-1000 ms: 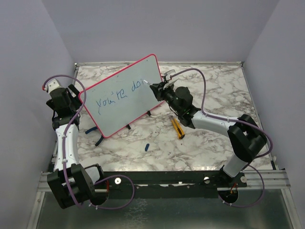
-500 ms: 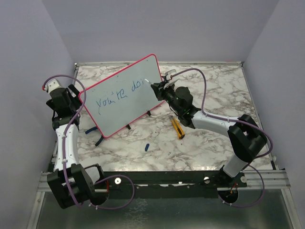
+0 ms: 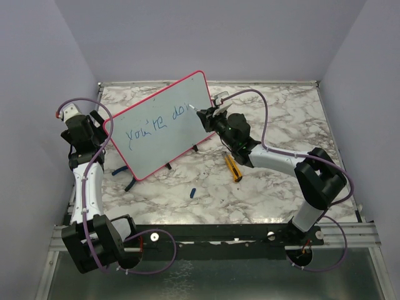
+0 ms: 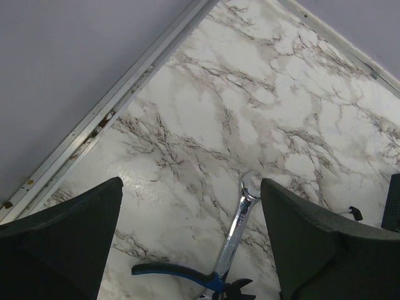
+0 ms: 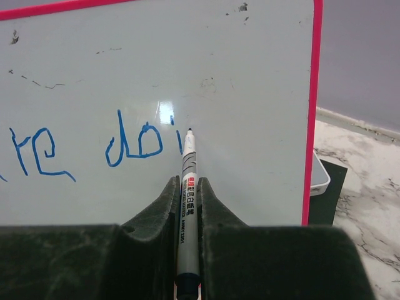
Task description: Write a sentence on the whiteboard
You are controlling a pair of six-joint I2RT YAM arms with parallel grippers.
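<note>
The whiteboard [image 3: 164, 128], pale with a red-pink frame, stands tilted at the back left of the table. The sentence [image 3: 156, 124] in blue reads "you're doi" in one line; the right wrist view shows "re doi" [image 5: 134, 144]. My right gripper [image 3: 209, 115] is shut on a white marker [image 5: 187, 187], whose tip [image 5: 189, 130] rests at the whiteboard [image 5: 237, 75] just right of the "i". My left gripper [image 3: 100, 134] is open and empty behind the board's left edge, above the marble table [image 4: 206, 125].
A silver spanner [image 4: 236, 228] and blue-handled pliers [image 4: 178, 272] lie under the left gripper. A yellow utility knife [image 3: 233, 166] and a small blue cap [image 3: 192, 192] lie in front of the board. A grey block on a black tray [image 5: 320, 178] sits behind the board's right edge.
The right gripper has barely moved and the marker tip now sits just past the "i". The left arm has not moved.
</note>
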